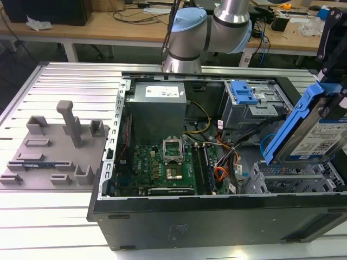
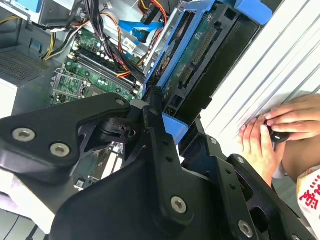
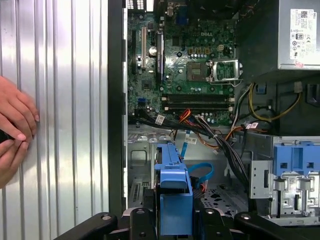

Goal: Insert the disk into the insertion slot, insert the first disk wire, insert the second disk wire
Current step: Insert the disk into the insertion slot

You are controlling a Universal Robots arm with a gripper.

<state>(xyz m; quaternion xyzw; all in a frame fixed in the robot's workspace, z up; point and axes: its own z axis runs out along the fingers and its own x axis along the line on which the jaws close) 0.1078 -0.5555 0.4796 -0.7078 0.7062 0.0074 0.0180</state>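
So, the tool (image 2: 160, 107) is pinching the disk (image 1: 328, 130) by its blue carrier and holding it tilted in the air right over the slot (image 1: 284, 181). That's the grey perforated cage at the end of the open computer case (image 1: 162, 216), toward the tabletop (image 1: 65, 81) edge on the exterior view's right. It's not in yet. My worry is the tilt: if it goes down crooked, I reckon a carrier corner catches on the cage rim and the disk jams or twists in the grip. The blue cable (image 3: 205, 168) loops right by the bay, and the orange-and-red wires (image 3: 186, 116) lie near it, so either could get trapped under the disk. Also, a person's hands (image 3: 15, 127) rest on the tabletop just beside the case, which seems a bit close if the arm swings wide.
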